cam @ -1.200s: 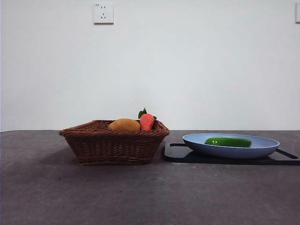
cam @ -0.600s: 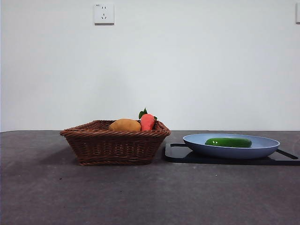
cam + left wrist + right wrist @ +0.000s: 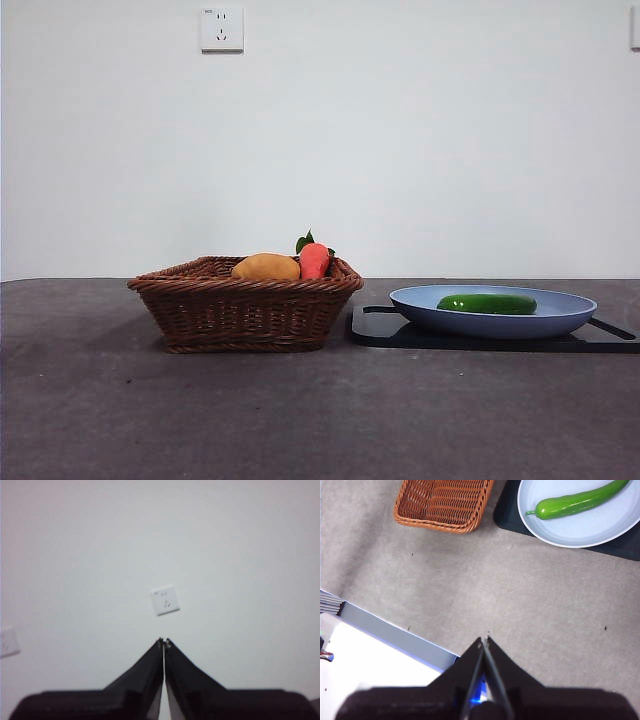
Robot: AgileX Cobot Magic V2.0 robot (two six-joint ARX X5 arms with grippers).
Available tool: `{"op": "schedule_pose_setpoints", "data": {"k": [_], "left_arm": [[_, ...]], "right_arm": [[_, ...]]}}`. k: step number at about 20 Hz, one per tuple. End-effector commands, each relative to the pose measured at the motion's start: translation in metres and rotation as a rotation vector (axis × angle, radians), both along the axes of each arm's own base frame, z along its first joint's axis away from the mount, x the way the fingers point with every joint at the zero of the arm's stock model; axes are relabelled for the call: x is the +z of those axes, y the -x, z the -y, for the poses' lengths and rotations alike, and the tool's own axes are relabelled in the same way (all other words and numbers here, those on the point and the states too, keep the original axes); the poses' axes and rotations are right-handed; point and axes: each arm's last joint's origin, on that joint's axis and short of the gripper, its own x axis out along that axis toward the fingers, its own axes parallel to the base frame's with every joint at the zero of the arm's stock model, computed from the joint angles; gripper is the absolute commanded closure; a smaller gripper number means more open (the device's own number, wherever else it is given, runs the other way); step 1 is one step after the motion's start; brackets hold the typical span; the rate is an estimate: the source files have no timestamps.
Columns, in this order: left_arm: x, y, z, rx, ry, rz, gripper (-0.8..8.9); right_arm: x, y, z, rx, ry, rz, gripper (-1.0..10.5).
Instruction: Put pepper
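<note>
A: Where's the pepper [image 3: 487, 303]?

B: Lying on its side in the blue plate [image 3: 560, 318], on the black tray [image 3: 380, 328] just beside the wicker basket [image 3: 245, 312].

A: And in the basket?

B: A tan-orange oval piece [image 3: 265, 267] and a red-orange leafy-topped one [image 3: 314, 259].

A: Arms?

B: Left gripper [image 3: 164, 641] faces the wall socket [image 3: 165, 600], jaws pressed together. Right gripper [image 3: 484, 640] hangs high above the grey table [image 3: 530, 605], jaws together, holding nothing, well apart from the plate.

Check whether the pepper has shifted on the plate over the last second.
No. In the front view the pepper lies in the same spot on the blue plate, no nearer the basket than before.
</note>
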Motion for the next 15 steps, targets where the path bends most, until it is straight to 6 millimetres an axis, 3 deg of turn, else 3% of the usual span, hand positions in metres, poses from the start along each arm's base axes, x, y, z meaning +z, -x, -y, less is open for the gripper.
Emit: {"op": "schedule_pose_setpoints", "data": {"k": [1,7,11,15], "left_arm": [[-0.045,-0.01,-0.002,0.001,0.064,-0.041,8.05],[-0.154,-0.018,-0.004,0.001,0.148,-0.175,8.05],[-0.203,-0.021,-0.004,0.001,0.172,-0.246,8.05],[-0.231,-0.021,-0.004,0.001,0.188,-0.267,8.05]], "right_arm": [[0.004,-0.001,0.0,-0.002,-0.004,0.016,9.4],[0.004,-0.001,0.0,-0.003,-0.004,0.016,9.4],[0.004,-0.001,0.0,-0.003,-0.004,0.016,9.4],[0.004,-0.001,0.0,-0.002,-0.004,0.016,9.4]]}}
